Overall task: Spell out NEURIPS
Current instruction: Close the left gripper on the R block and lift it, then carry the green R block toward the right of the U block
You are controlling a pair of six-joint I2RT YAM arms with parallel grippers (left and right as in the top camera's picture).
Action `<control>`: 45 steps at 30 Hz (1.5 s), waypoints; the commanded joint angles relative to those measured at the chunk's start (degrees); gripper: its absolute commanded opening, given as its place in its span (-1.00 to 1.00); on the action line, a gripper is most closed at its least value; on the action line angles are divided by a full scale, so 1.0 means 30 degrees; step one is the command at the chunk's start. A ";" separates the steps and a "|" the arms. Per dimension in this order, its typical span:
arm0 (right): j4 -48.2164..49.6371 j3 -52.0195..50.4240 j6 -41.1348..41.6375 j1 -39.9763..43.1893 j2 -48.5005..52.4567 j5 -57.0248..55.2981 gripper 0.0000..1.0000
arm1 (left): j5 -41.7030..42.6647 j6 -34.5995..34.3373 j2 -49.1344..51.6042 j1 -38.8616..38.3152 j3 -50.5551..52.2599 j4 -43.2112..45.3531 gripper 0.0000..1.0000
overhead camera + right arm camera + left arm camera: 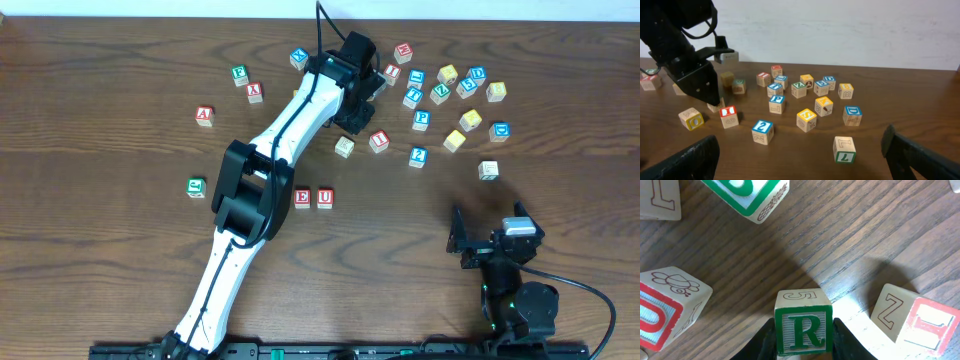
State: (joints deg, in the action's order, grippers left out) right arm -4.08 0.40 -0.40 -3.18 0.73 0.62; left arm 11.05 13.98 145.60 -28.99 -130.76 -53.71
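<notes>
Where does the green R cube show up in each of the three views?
Left wrist: green R cube at bottom centre, between the black fingers.
Overhead: not visible, hidden under the left gripper, upper centre.
Right wrist: not discernible, behind that gripper at left.
Shared landmark: the left gripper.

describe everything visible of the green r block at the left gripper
The R cube is a pale wooden block, its camera-facing side showing a green R in a green frame, the side above an outlined 5. It sits upright between the black fingers of the left gripper, which meet both its sides. No other block touches it.
</notes>
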 commanded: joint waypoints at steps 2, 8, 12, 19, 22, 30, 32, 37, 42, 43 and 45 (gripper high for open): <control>-0.0087 -0.0022 0.0262 0.0153 -0.0080 -0.0015 0.99 | -0.0109 0.0029 -0.1005 0.0007 -0.0386 -0.0058 -0.47; -0.0087 -0.0022 0.0262 0.0160 -0.0080 -0.0015 0.99 | -0.0109 -0.0044 -0.2062 0.0007 -0.0386 -0.0051 -0.47; -0.0087 -0.0022 0.0262 0.0153 -0.0080 -0.0015 0.99 | -0.0109 -0.0488 -0.2922 0.0015 -0.0386 -0.0058 -0.47; -0.0087 -0.0022 0.0262 0.0160 -0.0080 -0.0015 0.99 | -0.0117 -0.2499 -0.4714 0.0007 -0.0386 -0.0219 -0.47; -0.0087 -0.0022 0.0262 0.0160 -0.0080 -0.0015 0.99 | -0.0291 -0.3446 -0.5508 0.0007 -0.0386 -0.0699 -0.49; -0.0087 -0.0022 0.0262 0.0153 -0.0080 -0.0015 0.98 | -0.1574 -0.5829 -0.7373 0.0007 -0.0386 -0.3038 -0.76; -0.0087 -0.0022 0.0262 0.0160 -0.0080 -0.0015 0.98 | -0.1581 -0.6302 -0.7577 0.0007 -0.0386 -0.3796 -0.85; -0.0087 -0.0022 0.0262 0.0160 -0.0080 -0.0015 0.99 | -0.1639 -0.6929 -0.7606 0.0000 -0.0328 -0.5268 -0.85; -0.0087 -0.0022 0.0262 0.0160 -0.0080 -0.0015 0.99 | -0.1916 -0.7431 -0.7606 -0.0211 -0.0328 -0.5734 -0.85; -0.0087 -0.0022 0.0262 0.0160 -0.0080 -0.0022 0.99 | -0.1996 -0.7431 -0.7606 -0.0335 -0.0328 -0.5734 -0.85; -0.0087 -0.0022 0.0262 0.0153 -0.0080 -0.0015 0.99 | -0.2521 -0.7606 -0.7606 -0.0670 -0.0328 -0.5741 -0.85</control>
State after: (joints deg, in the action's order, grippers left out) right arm -4.08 0.40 -0.43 -3.18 0.73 0.62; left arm 5.93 -7.25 123.87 -29.47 -130.76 -70.57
